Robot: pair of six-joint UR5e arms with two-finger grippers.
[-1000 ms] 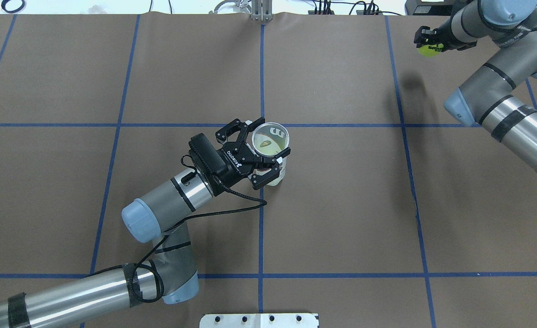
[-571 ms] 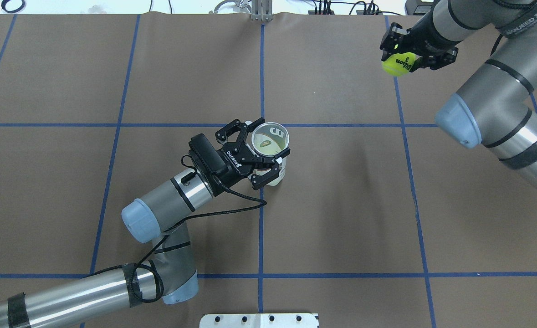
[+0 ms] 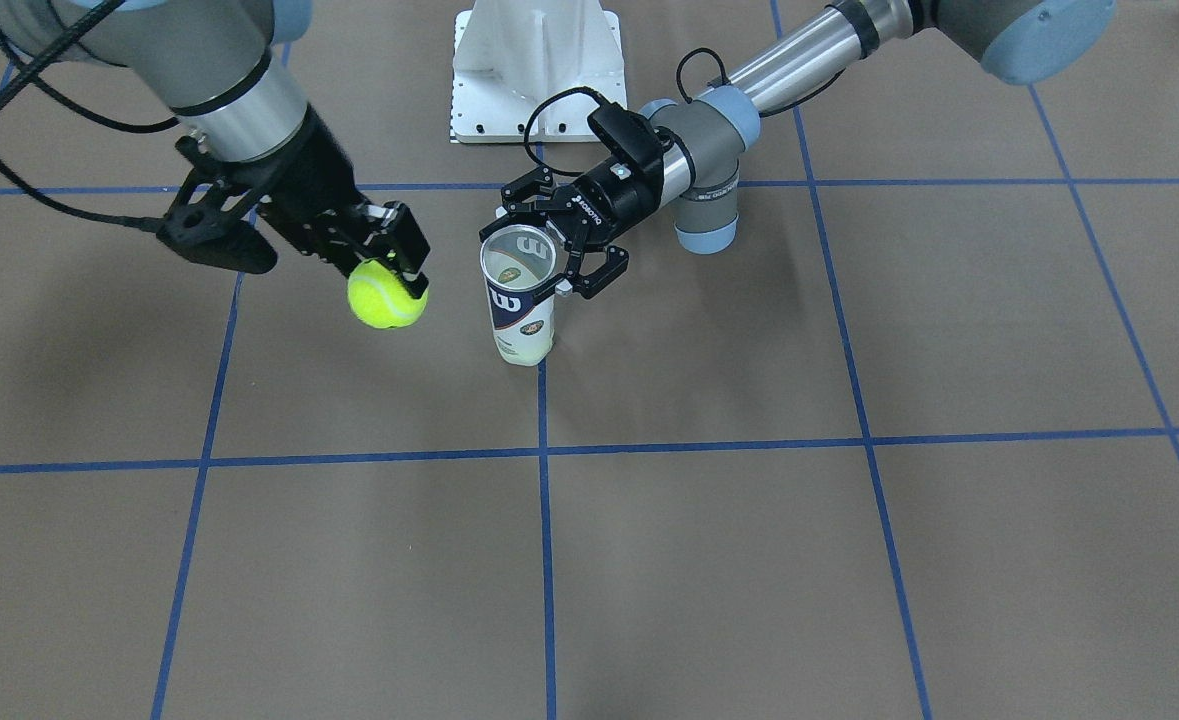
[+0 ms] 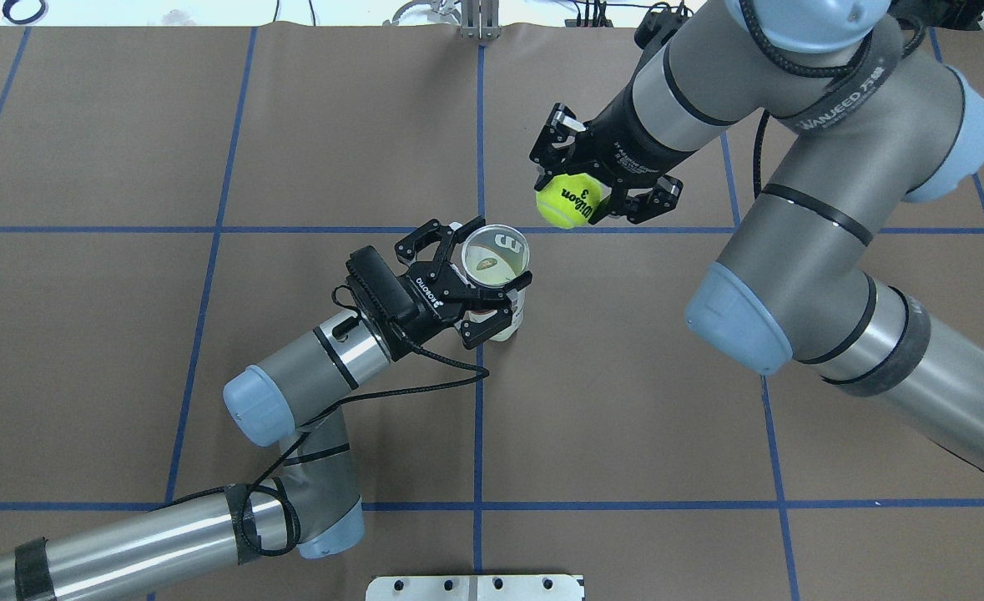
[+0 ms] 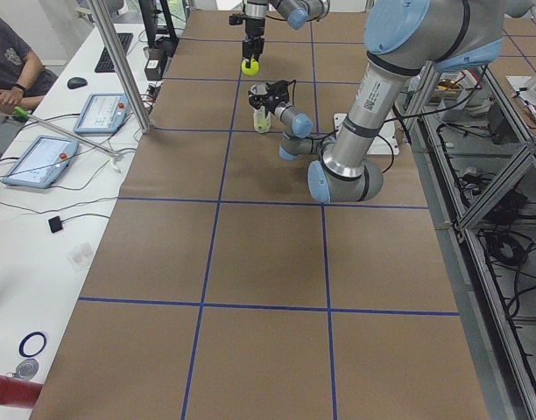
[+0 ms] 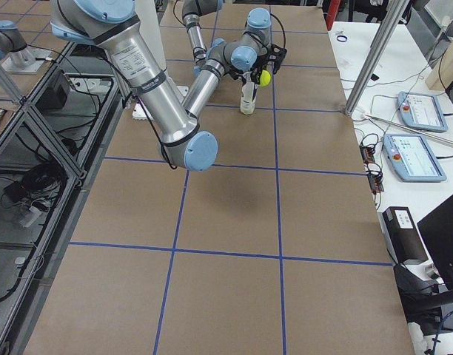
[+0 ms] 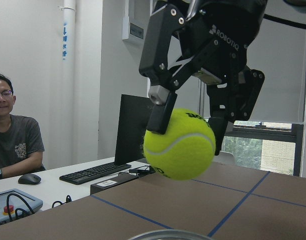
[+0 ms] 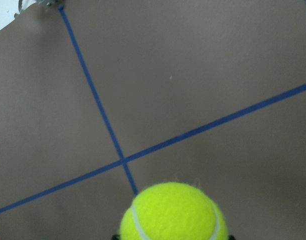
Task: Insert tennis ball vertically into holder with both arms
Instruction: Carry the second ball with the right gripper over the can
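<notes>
The holder (image 4: 497,252), a clear can with a white and navy label, stands upright near the table's middle with its mouth open upward; it also shows in the front view (image 3: 520,300). My left gripper (image 4: 489,277) is open around its upper part from the side (image 3: 539,252). My right gripper (image 4: 579,199) is shut on a yellow tennis ball (image 4: 571,205) and holds it in the air, just beyond and to the right of the can's mouth, apart from it. The ball shows in the front view (image 3: 387,293), the left wrist view (image 7: 180,145) and the right wrist view (image 8: 173,212).
The white metal pedestal base (image 3: 536,70) stands at the robot's side of the table (image 4: 475,587). Blue tape lines cross the brown table cover. A seated person (image 7: 13,135) and desks with tablets (image 5: 40,157) lie beyond the table's far edge.
My right arm has swung in from the far right corner toward the table's middle, carrying the ball close to the can's mouth. The left arm and the can have not moved.
</notes>
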